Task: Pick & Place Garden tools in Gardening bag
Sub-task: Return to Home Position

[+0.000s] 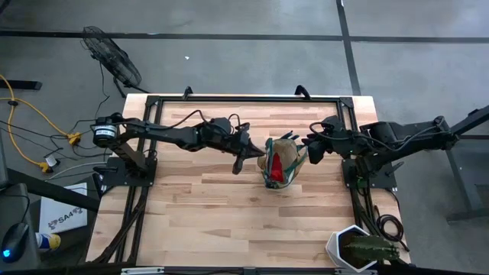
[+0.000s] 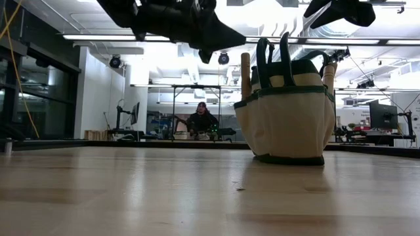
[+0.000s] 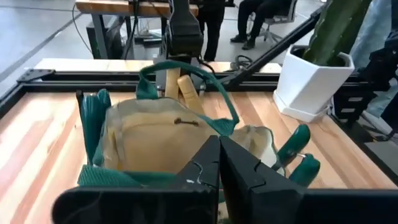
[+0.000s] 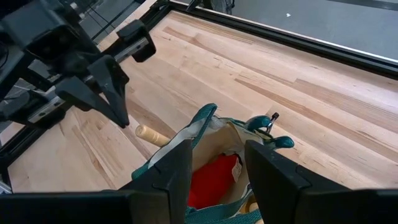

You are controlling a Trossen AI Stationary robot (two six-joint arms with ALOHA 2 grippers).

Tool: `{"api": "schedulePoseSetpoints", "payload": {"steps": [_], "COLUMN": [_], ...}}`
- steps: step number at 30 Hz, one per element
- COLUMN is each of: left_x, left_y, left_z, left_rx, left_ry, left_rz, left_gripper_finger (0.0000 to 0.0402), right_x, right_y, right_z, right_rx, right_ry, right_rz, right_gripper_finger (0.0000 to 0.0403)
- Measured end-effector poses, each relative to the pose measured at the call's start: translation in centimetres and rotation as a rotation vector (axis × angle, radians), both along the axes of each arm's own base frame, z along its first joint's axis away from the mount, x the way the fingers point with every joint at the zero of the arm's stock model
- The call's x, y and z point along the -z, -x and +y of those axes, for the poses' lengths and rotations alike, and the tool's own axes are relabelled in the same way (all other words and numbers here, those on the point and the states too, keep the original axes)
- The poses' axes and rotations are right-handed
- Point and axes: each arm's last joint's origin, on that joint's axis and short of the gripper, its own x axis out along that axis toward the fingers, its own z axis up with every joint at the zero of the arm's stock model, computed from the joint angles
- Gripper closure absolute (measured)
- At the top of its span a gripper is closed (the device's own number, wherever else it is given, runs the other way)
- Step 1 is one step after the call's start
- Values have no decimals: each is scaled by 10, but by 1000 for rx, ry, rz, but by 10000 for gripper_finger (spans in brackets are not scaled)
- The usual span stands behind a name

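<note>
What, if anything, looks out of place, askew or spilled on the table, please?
Nothing stands out. The bag stands upright mid-table with wooden handles poking from its top, and no tool lies loose on the table. The potted plant sits upright at a table corner, apart from the bag.

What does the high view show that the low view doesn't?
Only the high view: the potted plant at a corner of the table, and the red fabric inside the gardening bag. Only the low view: a seated person in the room behind the table. Both: the bag, with the left gripper and the right gripper raised on either side of it.
</note>
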Motion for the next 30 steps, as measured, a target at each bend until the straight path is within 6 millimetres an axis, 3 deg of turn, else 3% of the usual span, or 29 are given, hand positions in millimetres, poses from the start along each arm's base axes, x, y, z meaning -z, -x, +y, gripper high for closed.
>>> {"api": "schedulePoseSetpoints", "payload": {"steps": [6, 15, 30], "left_x": [2, 21, 7], "left_y": [0, -9, -3], "left_z": [1, 1, 1], "left_rx": [-9, 5, -19], "left_ry": [-36, -13, -29], "left_rz": [15, 64, 17], "left_gripper_finger": [401, 401, 401], "right_x": [2, 12, 14], "right_y": [-4, -18, -20], "right_z": [1, 4, 4], "right_rx": [1, -2, -6], "right_ry": [3, 11, 8], "right_rz": [15, 76, 86], "right_gripper_finger": [262, 262, 262]}}
